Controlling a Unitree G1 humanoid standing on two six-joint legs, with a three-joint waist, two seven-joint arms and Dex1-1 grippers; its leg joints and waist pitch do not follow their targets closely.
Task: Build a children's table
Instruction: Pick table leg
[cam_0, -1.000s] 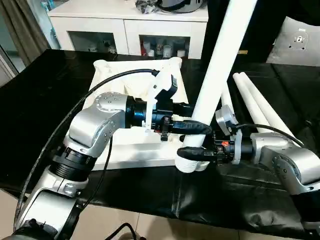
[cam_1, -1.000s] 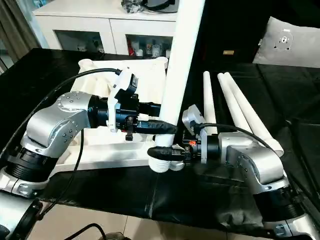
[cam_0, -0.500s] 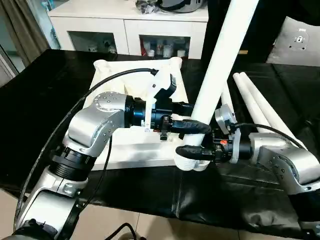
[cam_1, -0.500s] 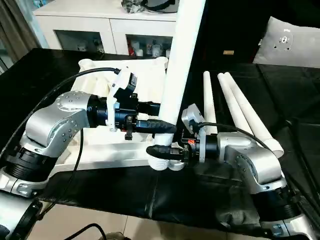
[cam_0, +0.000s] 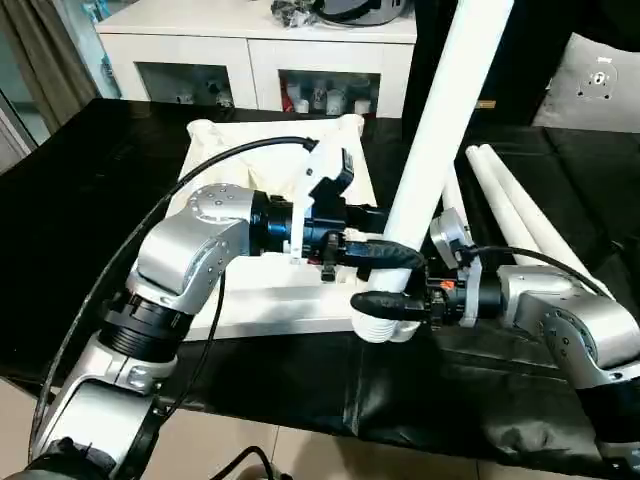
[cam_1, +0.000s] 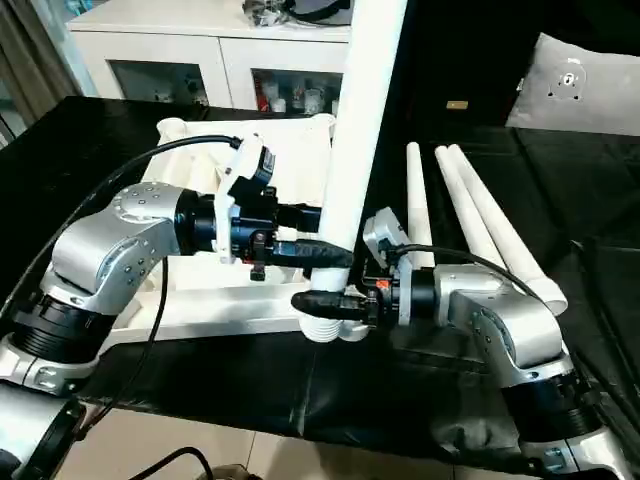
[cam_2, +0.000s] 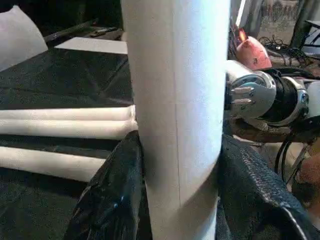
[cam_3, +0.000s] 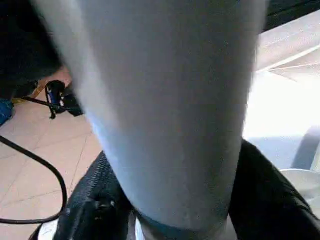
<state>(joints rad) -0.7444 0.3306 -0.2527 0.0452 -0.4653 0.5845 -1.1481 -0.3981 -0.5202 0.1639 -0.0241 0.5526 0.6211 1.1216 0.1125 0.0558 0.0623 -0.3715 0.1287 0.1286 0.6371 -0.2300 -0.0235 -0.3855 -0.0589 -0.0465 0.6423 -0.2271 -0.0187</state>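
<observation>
A: While the leg (cam_0: 440, 110) is held leaning, out of the table top's (cam_0: 260, 300) near corner socket (cam_1: 330, 328), what changed?
B: Barely anything; right gripper (cam_1: 325, 303) re-gripped just above socket, jaws clamped on leg. Left gripper (cam_0: 385, 255) jaws clamp it higher. Leg's not seated.

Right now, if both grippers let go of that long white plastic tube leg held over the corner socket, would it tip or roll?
The long white plastic tube leg leans and is held tall over its corner socket, so it would probably tip. Being round and smooth, it could roll on the black table. It looks stiff and likely light.
</observation>
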